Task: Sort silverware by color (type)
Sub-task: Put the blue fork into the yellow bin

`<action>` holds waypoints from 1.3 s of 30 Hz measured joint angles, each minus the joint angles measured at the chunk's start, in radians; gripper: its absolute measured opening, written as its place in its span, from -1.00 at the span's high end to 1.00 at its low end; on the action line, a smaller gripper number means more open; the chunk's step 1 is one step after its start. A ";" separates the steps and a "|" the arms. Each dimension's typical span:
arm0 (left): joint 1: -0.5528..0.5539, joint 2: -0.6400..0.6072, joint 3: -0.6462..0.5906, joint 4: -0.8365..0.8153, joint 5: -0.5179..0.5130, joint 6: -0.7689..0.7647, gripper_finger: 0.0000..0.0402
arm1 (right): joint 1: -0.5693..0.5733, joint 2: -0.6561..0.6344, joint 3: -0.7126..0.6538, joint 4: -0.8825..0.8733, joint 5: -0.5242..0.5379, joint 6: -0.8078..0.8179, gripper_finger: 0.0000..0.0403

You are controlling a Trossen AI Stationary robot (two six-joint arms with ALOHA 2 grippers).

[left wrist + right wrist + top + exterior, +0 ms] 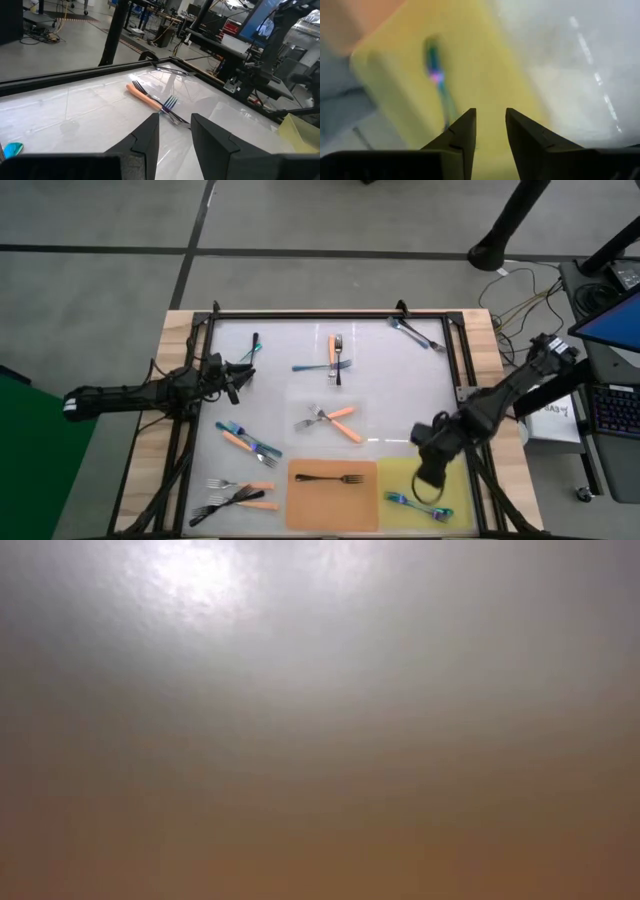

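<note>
Iridescent fork [418,502] flat on the yellow mat [455,480] at the near right of the surface [400,400], free of any grip. Right claw [430,483] moving fast well above that mat, fingers [461,131] parted with a narrow gap, empty, the fork's handle lying just ahead of and beside them in the right wrist view. Black fork [328,477] alone on the orange mat [300,510] next door. Unsorted forks scattered elsewhere: an orange-handled pair [335,420] at the middle; a crossed orange-handled, black and iridescent trio [335,355] toward the far edge; a bluish one [415,332] and a dark-handled one at the far right corner; a mixed group [248,442] left of centre; another heap [238,496] at the near left; one dark piece [252,346] crossed with a teal one at the far left. Left claw [240,372] hovering over the far left of the surface, fingers [145,140] apart and holding nothing, aimed at the crossed trio. Low view blank haze only.
</note>
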 joint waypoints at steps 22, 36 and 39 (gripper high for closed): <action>0.000 0.000 0.000 0.000 0.000 0.000 0.52 | -1.110 -0.011 -0.004 -0.157 0.078 -0.713 0.54; 0.000 0.000 0.000 0.000 0.000 0.000 0.52 | -1.463 0.214 0.034 0.019 0.103 -0.981 0.54; 0.000 0.000 0.000 0.000 0.000 0.000 0.52 | -1.468 0.271 0.070 0.020 0.104 -1.029 0.54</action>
